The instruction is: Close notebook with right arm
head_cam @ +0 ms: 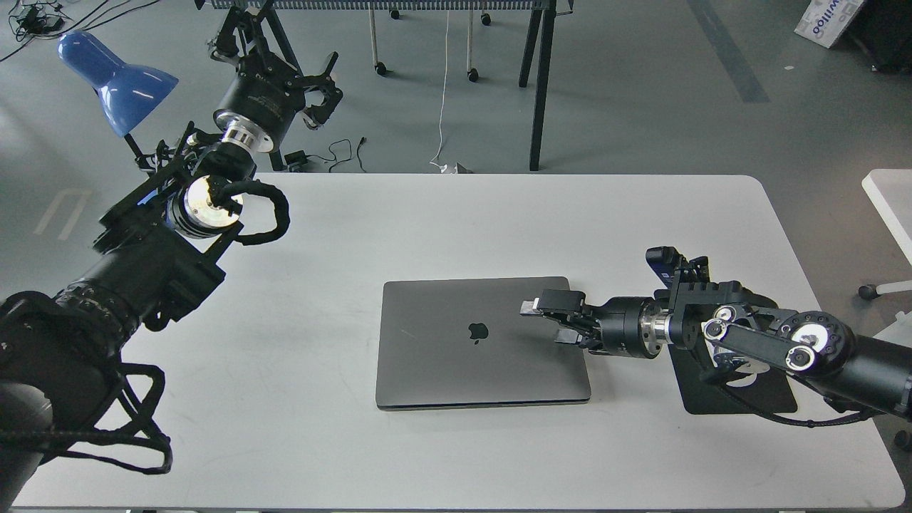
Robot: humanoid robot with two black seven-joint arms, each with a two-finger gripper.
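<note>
The space-grey notebook (456,356) lies shut and flat in the middle of the white table (456,221), lid up, with the black apple logo showing. My right arm (776,342) reaches in low from the right. My right gripper (543,323) is over the right part of the lid, just right of the logo; its fingers are parted and hold nothing. Whether it touches the lid I cannot tell. My left gripper (318,87) is raised beyond the table's far left corner, fingers spread and empty.
A black mouse pad (741,395) lies on the table right of the notebook, partly under my right arm. A blue desk lamp (114,75) stands at the far left behind my left arm. Table legs and cables are on the floor beyond the far edge.
</note>
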